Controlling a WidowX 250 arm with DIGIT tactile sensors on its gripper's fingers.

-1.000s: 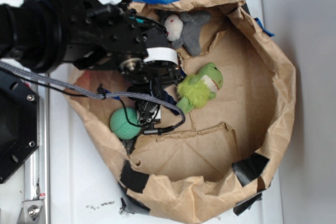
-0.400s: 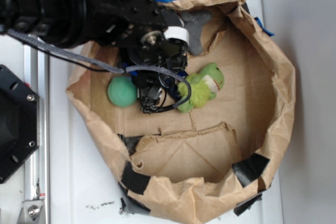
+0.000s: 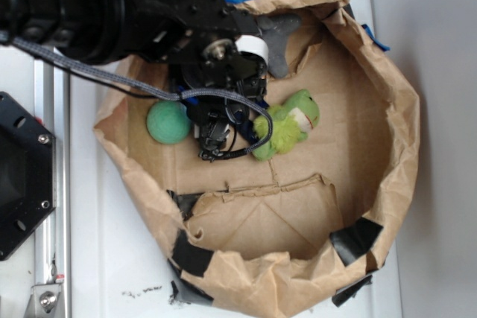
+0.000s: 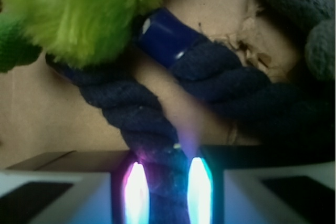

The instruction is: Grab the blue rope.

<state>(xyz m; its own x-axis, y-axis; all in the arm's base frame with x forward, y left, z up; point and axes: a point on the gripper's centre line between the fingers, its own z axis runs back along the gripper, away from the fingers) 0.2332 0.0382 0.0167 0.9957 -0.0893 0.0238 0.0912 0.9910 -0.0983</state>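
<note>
The thick navy twisted cotton rope [image 4: 157, 140] is pinched between the black gripper's [image 4: 163, 192] jaws; only lifting is judged left.

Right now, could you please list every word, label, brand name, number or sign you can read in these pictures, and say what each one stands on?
None: no readable text shows in either view.
The blue band on the blue rope is plain, with only glare spots.
The white ring on the robot's wrist bears no visible print.
The black tape patches on the paper bag are blank.
The dark specks on the white surface are too small to tell.
</note>
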